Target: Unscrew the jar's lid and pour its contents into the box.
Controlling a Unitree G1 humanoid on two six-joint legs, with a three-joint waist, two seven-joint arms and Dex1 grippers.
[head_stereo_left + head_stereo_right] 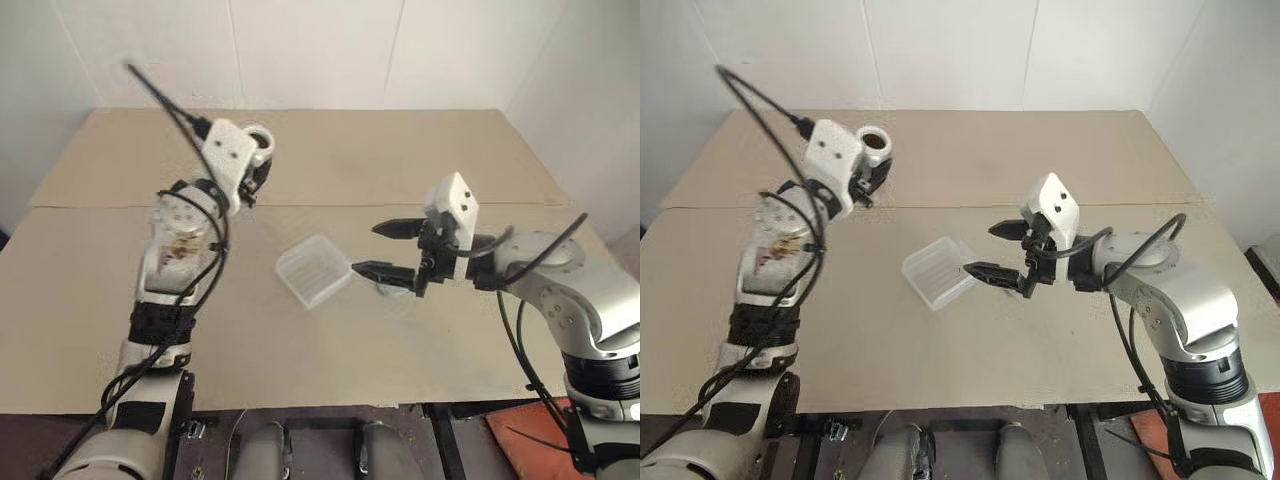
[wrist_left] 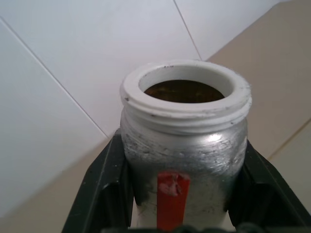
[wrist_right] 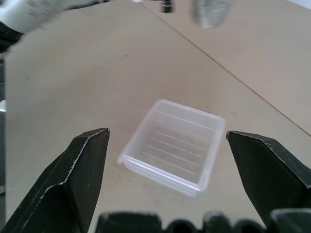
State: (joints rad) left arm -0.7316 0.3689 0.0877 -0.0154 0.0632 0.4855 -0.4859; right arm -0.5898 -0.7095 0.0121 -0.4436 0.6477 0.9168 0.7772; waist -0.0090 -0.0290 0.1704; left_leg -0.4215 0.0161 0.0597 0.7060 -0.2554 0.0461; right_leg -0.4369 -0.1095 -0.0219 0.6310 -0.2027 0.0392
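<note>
— Silvery, crinkled foil covers the small cylindrical jar (image 2: 183,160), and the left gripper (image 2: 184,194) has it: the black jaws are closed tight on its body, one on each side.

— Is the cap on?

— No. The white threaded mouth is open, and something dark brown shows inside, though I cannot make out what. A red strip of tape runs down the jar's side, facing the wrist camera.

— Where is that arm?

— Raised over the left half of the beige table (image 1: 330,370), towards the far edge, with the jar (image 1: 873,146) held well above the surface and its open mouth visible from the head camera.

— And the box?

— The small shallow tray of translucent white plastic (image 1: 313,270), square with rounded corners and a ridged bottom, sits on the table near its middle, turned cornerwise to the table's edges. In the right wrist view nothing can be seen lying in it (image 3: 174,145).

— The right gripper?

— The right gripper (image 1: 385,248) hovers just beside the box, towards the table's right edge, pointing at it. Its jaws are spread wide and hold nothing.
</note>
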